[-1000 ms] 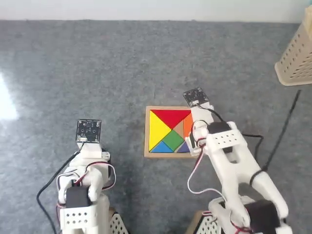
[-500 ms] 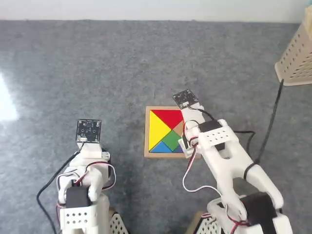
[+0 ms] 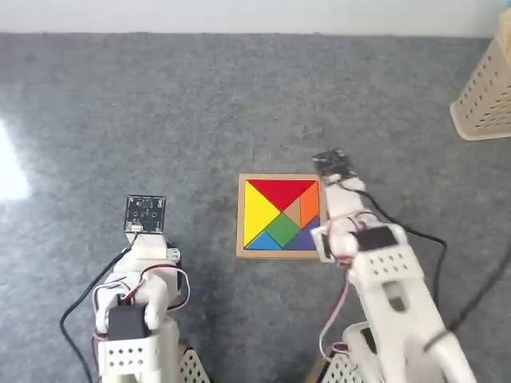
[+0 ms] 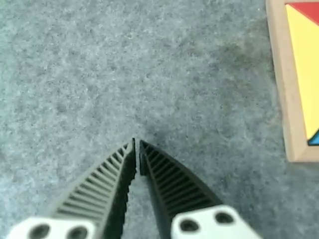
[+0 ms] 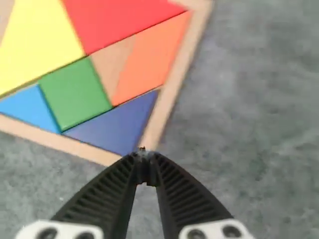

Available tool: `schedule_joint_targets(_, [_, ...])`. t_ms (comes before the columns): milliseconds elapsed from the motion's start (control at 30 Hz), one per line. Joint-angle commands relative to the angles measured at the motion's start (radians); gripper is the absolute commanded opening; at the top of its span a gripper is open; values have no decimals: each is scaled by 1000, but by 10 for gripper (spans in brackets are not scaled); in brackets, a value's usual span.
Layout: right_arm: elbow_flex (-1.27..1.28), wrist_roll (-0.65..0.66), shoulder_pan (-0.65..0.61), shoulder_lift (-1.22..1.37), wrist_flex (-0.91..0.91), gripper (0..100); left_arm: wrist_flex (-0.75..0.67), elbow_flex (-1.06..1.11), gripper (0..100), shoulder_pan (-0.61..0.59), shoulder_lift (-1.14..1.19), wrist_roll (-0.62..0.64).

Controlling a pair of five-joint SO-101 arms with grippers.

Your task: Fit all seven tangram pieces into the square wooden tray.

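The square wooden tray [image 3: 241,214] lies mid-table, filled with coloured pieces: a red triangle [image 3: 281,192], a yellow triangle [image 3: 258,212], a green square [image 3: 283,228], a light-blue triangle [image 3: 264,240], an orange piece [image 3: 310,204], a tan triangle [image 3: 294,210] and a dark-blue triangle [image 3: 305,238]. In the right wrist view my right gripper [image 5: 144,158] is shut and empty just outside the tray's corner [image 5: 130,156], by the dark-blue triangle [image 5: 118,127]. My left gripper [image 4: 136,146] is shut over bare carpet, with the tray's edge [image 4: 280,84] off to one side.
Grey carpet covers the table. A beige slatted basket [image 3: 485,86] stands at the far right edge. The left arm [image 3: 137,299] sits near the front left, the right arm [image 3: 382,279] right of the tray, its cable trailing right.
The right arm swung from over the tray's right part out to its right edge, uncovering the orange and dark-blue pieces. The left arm kept still.
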Motion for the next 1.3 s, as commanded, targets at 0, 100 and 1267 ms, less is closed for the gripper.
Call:
schedule_joint_targets(0, [48, 20, 27, -168, -36, 6, 5, -12, 12, 3, -17, 8])
schedule_joint_targets(100, [164, 20, 27, -268, -127, 6, 5, -12, 12, 3, -17, 8])
schedule_joint_targets(1267, [562, 21, 27, -1058, -73, 6, 5, -12, 12, 3, -17, 8])
